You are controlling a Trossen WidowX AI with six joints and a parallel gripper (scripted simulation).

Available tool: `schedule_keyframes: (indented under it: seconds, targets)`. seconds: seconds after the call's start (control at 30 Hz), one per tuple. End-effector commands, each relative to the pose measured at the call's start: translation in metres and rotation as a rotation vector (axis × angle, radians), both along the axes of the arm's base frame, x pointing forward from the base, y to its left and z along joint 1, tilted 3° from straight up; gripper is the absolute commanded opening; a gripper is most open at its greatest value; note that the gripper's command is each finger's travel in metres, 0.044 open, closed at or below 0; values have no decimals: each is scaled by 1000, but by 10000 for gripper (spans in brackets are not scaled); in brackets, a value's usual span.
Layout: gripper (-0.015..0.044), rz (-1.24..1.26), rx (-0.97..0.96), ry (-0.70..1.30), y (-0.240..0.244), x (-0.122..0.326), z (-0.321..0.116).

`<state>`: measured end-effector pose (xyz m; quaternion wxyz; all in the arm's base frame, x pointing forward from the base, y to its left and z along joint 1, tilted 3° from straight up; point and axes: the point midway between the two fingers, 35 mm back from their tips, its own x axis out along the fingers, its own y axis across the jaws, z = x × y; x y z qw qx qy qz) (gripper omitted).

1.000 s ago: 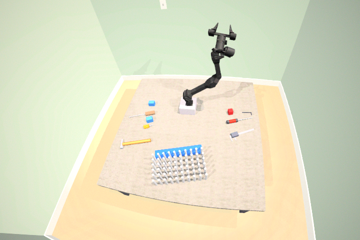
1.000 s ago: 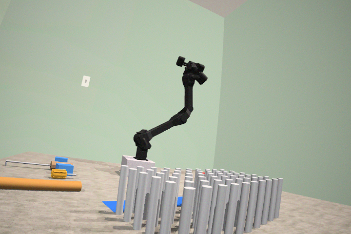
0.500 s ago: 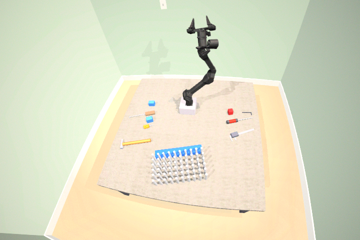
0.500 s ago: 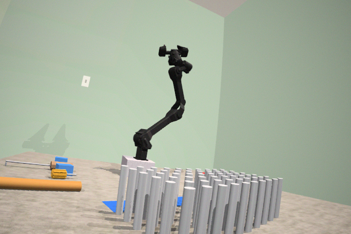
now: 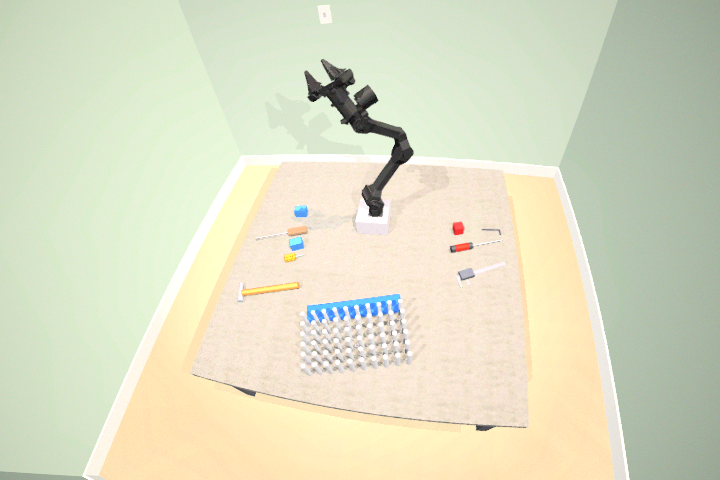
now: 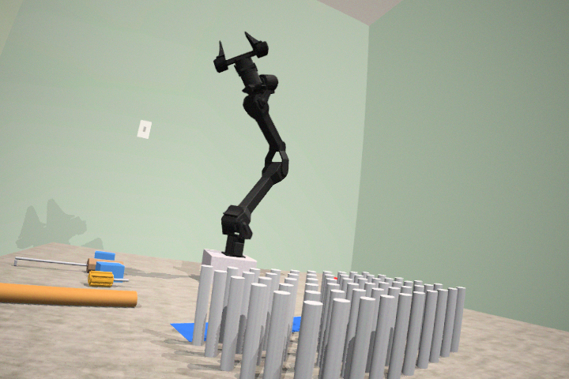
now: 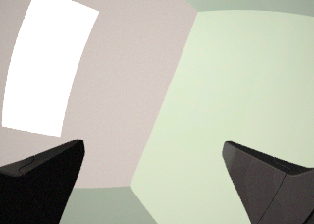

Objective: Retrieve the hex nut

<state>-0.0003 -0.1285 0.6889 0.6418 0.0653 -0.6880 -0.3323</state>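
High above the bench, the gripper hangs spread and empty, presumably because no tool has been chosen for reaching among the spacers.

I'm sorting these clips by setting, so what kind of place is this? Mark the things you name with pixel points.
Probably a small robot test room: a black robot arm [image 5: 392, 133] [image 6: 260, 192] on a white block [image 5: 372, 225] [image 6: 209, 259], hand tools such as a hammer [image 5: 270, 289] [image 6: 61, 294] on the table, and plain green walls.
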Motion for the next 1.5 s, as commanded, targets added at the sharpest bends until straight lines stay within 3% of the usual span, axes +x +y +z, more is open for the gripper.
schedule_keyframes:
  seconds: [0.0,0.33,0.63,1.07,1.47]
  targets:
    - [440,40,89,149,-46,45,-26]
    - [440,196,241,559,-119,174,-120]
    - [440,384,291,938,-126,283,-236]
    - [440,727,222,1458,-51,382,-424]
    - [440,1092,50,1838,63,381,-576]
